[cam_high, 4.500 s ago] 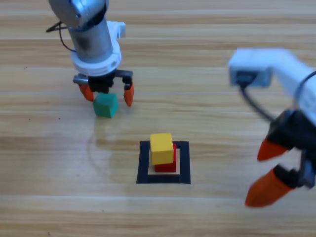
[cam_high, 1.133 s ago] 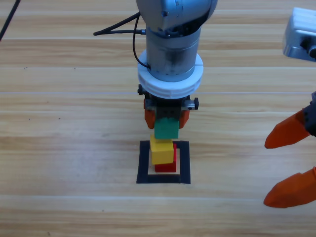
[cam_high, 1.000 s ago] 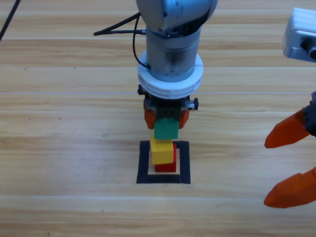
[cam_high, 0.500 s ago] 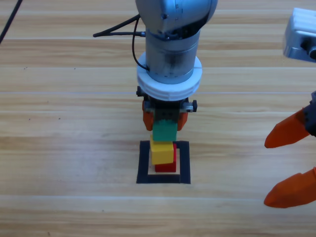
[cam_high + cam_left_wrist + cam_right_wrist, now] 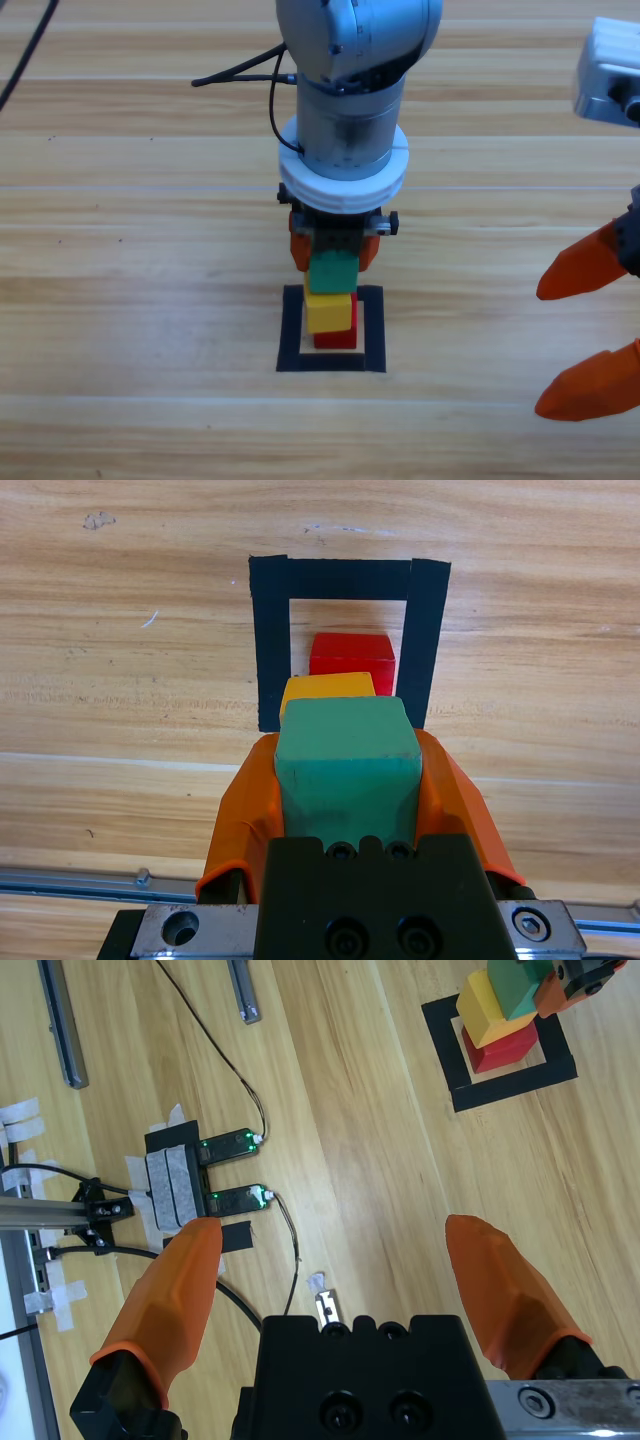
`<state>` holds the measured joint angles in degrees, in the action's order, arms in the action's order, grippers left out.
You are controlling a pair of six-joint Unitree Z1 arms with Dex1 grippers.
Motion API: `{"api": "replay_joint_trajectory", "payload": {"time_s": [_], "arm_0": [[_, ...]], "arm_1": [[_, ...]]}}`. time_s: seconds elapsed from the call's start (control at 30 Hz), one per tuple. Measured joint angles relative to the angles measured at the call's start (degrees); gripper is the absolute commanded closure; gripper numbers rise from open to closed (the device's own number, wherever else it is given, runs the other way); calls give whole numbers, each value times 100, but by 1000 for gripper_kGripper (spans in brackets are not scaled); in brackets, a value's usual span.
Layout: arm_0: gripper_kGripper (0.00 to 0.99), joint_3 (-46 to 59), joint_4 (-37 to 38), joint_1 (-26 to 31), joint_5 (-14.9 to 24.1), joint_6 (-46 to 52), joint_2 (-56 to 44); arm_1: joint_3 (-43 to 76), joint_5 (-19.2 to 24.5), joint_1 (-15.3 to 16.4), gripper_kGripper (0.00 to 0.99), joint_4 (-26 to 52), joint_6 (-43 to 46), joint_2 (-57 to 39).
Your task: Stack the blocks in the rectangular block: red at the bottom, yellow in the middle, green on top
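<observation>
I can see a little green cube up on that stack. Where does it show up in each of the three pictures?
High view: green cube at centre, held in the left hand just over the yellow cube.
Left wrist view: green cube at lower middle, between the orange jaws.
Right wrist view: green cube in the top right corner.
Shared landmark: the black tape rectangle.

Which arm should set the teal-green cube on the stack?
Left: the left gripper grips the teal-green cube above the yellow cube. The right gripper waits open at the right edge.
</observation>
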<state>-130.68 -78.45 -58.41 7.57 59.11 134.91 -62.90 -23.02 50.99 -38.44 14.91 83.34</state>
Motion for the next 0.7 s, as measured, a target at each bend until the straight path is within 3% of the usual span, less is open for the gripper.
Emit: {"api": "replay_joint_trajectory", "payload": {"time_s": [0.7], "arm_0": [[990,250,121,0,17,-6,-111]], "arm_1": [[1,23,0,0,1,0,0]]}}
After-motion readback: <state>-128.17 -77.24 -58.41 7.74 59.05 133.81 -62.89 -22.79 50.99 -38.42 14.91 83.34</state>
